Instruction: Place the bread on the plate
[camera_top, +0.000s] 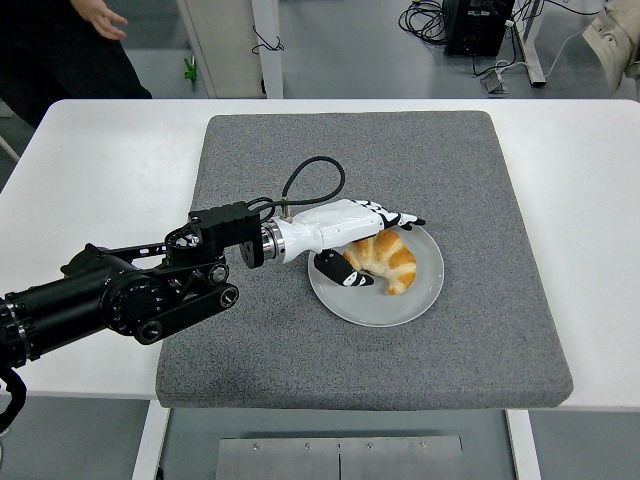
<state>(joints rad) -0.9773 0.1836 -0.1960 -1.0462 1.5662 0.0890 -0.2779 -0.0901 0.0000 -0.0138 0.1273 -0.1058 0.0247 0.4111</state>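
Observation:
A golden croissant (386, 259) lies on the round grey plate (420, 295), which sits on the grey mat (450, 170). My left hand (370, 235), white with black fingertips, reaches in from the left and hovers at the croissant's left and far side. Its fingers (398, 217) are stretched out flat above the bread and its thumb (338, 272) rests low on the plate; they no longer close on the croissant. The right arm is out of view.
The grey mat covers the middle of the white table (90, 170). A person (60, 45) stands at the top left behind the table. Cables and a black box (478, 22) lie on the floor beyond.

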